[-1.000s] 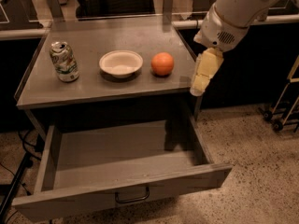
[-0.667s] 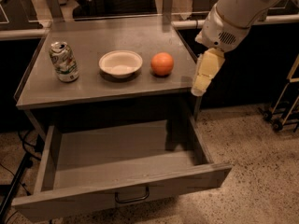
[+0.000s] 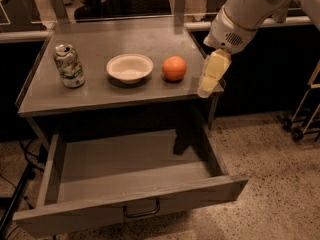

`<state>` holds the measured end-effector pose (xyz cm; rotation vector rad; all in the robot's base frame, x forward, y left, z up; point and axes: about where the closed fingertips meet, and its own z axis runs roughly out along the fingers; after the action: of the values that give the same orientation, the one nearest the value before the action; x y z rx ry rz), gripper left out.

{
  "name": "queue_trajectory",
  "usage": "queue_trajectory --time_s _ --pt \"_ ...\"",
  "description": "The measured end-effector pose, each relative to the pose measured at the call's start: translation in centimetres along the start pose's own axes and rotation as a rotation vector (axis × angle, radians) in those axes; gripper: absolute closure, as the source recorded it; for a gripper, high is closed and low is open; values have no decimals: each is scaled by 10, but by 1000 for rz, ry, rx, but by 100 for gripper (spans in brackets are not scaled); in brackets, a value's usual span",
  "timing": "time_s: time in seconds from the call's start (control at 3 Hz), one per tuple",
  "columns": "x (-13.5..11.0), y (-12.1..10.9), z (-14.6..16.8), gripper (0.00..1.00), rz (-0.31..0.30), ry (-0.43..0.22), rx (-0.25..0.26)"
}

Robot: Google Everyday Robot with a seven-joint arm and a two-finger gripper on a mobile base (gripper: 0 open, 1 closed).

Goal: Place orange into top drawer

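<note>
1. Grey metal tabletop (image 3: 140,34) carries a row of three: a dented can (image 3: 69,66) toward 9 o'clock, a white bowl (image 3: 113,67) in the middle, and the orange (image 3: 174,68) just beside the bowl at its 3 o'clock, touching nothing else.
2. The gripper (image 3: 205,90) hangs at the table's right edge, near the orange at its 3 o'clock, pointing down. Whether it is spread or pressed together cannot be told from this angle, and nothing shows in it.
3. The top drawer (image 3: 125,164) stands pulled out at 6 o'clock below the tabletop, its floor bare and its wire handle (image 3: 142,213) on the front panel.
4. The step in hand looks like the reach for the fruit, so the task is barely begun.
5. To do it well, the gripper should rise clear of the table edge, travel toward 9 o'clock over the fruit, and close across its widest part. A round, smooth skin probably rolls if nudged from one side.
6. Once lifted, it should be carried toward 6 o'clock and lowered well behind the front panel to keep it from bouncing out.
</note>
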<state>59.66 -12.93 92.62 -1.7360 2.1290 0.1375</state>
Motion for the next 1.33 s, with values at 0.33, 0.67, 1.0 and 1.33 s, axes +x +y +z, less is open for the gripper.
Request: queue_trajectory --time_s 0.33,0.67,1.0,1.33 --pt "-16 -24 9 0 -20 -32 -12" --pt "-53 -55 24 0 -69 -80 -37" --pt "-55 -57 25 0 -69 -86 -30" --pt "-50 -55 34 0 -54 -93 -57"
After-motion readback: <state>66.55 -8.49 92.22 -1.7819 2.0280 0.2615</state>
